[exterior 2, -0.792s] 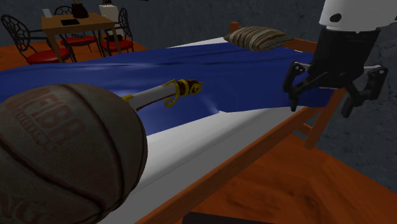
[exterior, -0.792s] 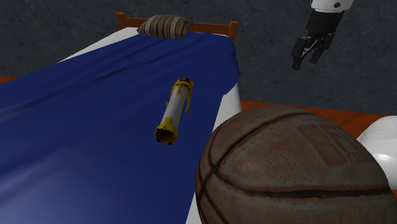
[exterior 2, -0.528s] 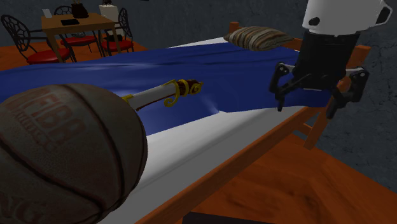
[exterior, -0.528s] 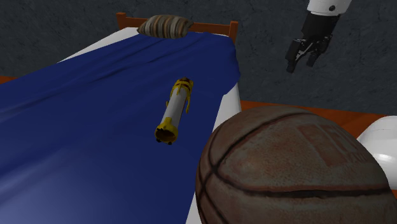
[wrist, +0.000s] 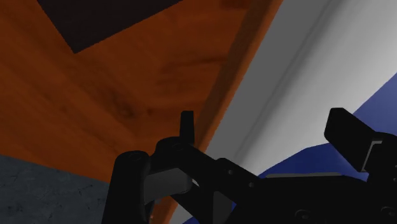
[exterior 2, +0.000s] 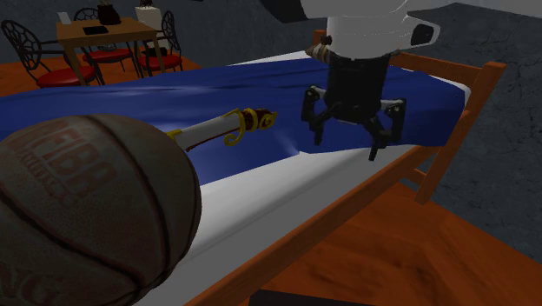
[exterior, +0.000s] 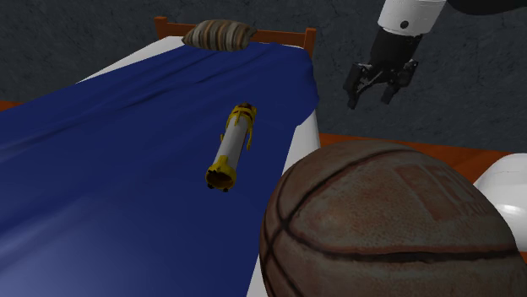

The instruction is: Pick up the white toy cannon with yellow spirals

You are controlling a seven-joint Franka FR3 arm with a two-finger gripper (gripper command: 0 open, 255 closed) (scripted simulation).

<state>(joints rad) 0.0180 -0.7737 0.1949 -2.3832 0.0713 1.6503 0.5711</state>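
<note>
The toy cannon (exterior: 231,148) lies on the blue-sheeted bed (exterior: 127,126), near its side edge. The gripper (exterior 2: 346,146) hangs above that edge, fingers spread, clasping nothing.

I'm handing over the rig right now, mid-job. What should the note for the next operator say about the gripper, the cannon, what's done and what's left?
Gripper: open, empty, in the air above the bed's side rail.
Toy cannon: lies on the blue bedcover, untouched, well apart from the gripper.
Done: no grasp yet.
Left: bring the gripper over the cannon, lower it, close on the barrel, lift.
</note>
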